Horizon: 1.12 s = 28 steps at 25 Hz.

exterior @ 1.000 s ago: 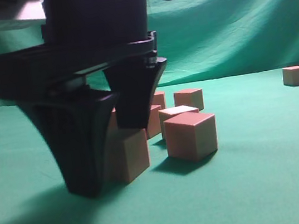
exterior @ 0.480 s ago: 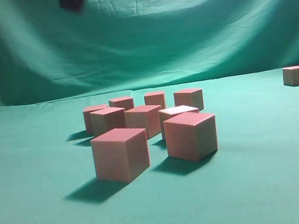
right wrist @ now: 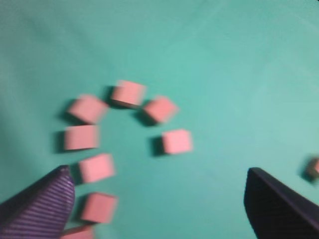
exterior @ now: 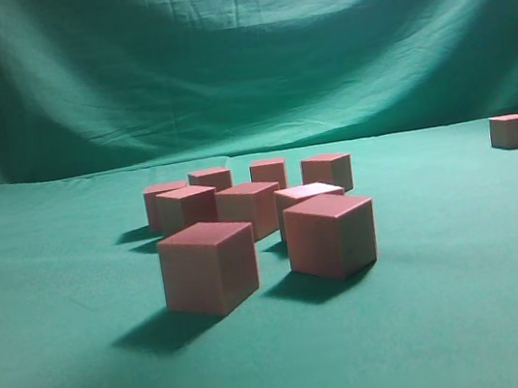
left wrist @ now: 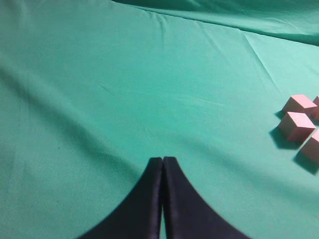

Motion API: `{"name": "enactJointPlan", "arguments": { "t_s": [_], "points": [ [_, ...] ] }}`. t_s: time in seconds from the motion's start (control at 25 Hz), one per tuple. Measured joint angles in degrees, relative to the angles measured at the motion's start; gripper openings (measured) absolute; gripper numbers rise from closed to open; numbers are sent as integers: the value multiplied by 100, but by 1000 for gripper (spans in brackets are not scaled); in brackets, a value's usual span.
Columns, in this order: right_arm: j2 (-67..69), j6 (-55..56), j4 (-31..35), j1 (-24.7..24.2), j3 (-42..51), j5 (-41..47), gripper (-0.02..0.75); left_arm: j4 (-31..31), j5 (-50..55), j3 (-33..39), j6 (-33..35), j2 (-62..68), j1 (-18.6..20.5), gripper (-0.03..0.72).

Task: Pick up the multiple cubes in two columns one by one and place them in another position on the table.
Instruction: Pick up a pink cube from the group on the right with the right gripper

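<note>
Exterior view looks low along the green worktop point(exterior: 62, 379). Nine cubes point(exterior: 252, 210) sit close together near the middle. The two at the front are the biggest to see: one on the left point(exterior: 208, 267) and one on the right point(exterior: 331, 234), with a gap between them. Behind them sit seven more in a loose bunch. One cube point(exterior: 512, 131) sits alone, far off to the right and well apart from the rest. All of them rest flat on the cloth. A green cloth backdrop point(exterior: 238, 51) hangs behind. No tool shows in this view.

Left wrist view shows the left tool point(left wrist: 162, 167) low over bare green cloth. Its two dark fingers point(left wrist: 144, 199) press together, tip to tip, with nothing between them. It is clenched on nothing. Four cubes point(left wrist: 297, 124) peek in at the right edge, well apart from it.

Right wrist view is blurry and looks down from high up. The right tool point(right wrist: 159, 199) is released, and its two dark fingers point(right wrist: 281, 204) stand wide apart at the bottom corners. Nothing is held between them. Below lie the cubes point(right wrist: 127, 132) in a curved bunch on the cloth. One more small cube point(right wrist: 314, 168) shows at the far right edge, next to the right finger in the picture.
</note>
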Motion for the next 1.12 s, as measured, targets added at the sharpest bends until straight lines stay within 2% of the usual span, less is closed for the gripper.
{"name": "enactJointPlan", "arguments": {
  "t_s": [0.28, 0.36, 0.48, 0.56, 0.6, 0.76, 1.12],
  "points": [
    [467, 352, 85, -2181, -9, -23, 631, 0, 0, 0, 0, 0, 0, 0],
    [720, 355, 242, -2667, -9, -177, 631, 0, 0, 0, 0, 0, 0, 0],
    [1118, 344, 369, -3130, -9, -479, 631, 0, 0, 0, 0, 0, 0, 0],
    [1395, 344, 394, -3332, -9, -677, 631, 0, 0, 0, 0, 0, 0, 0],
    [1547, 344, 407, -3422, -9, -797, 589, 0, 0, 0, 0, 0, 0, 0],
    [2080, 335, 420, -3642, -9, -1346, 589, 0, 0, 0, 0, 0, 0, 0],
    [2829, 114, 667, -3690, -9, -2001, 589, 0, 0, 0, 0, 0, 0, 0]
  ]
}}
